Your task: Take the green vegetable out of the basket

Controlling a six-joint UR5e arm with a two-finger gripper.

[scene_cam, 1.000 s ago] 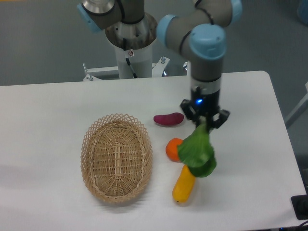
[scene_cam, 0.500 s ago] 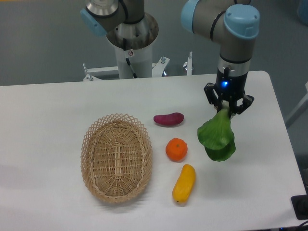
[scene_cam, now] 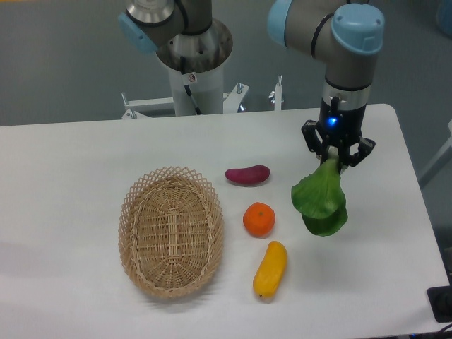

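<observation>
Since a second ago, arm and gripper (scene_cam: pixel 337 157) have swung right, away from above the orange and yellow fruit; over the last half second almost no shift. Gripper now hangs over the right part of the table (scene_cam: pixel 85 155), fingers pinched on the pale stem end of the green vegetable (scene_cam: pixel 320 200).

Green vegetable: dangles leaves-down below the claw, clear of the tabletop, well to the right of the basket (scene_cam: pixel 171 231). Broad bright-green leaves, a darker fold at the lower edge, narrow whitish-green stem at top where the fingers close on it. Blue light glows on the gripper body above.

Basket: oval wicker, tan, open lacy rim, nothing inside, at left-centre of the table.

Between basket and vegetable, three loose items in a rough column: purple sweet potato (scene_cam: pixel 247 174) farthest, orange (scene_cam: pixel 259 219) in the middle, yellow elongated fruit (scene_cam: pixel 270 269) nearest. None touch each other or the basket.
</observation>
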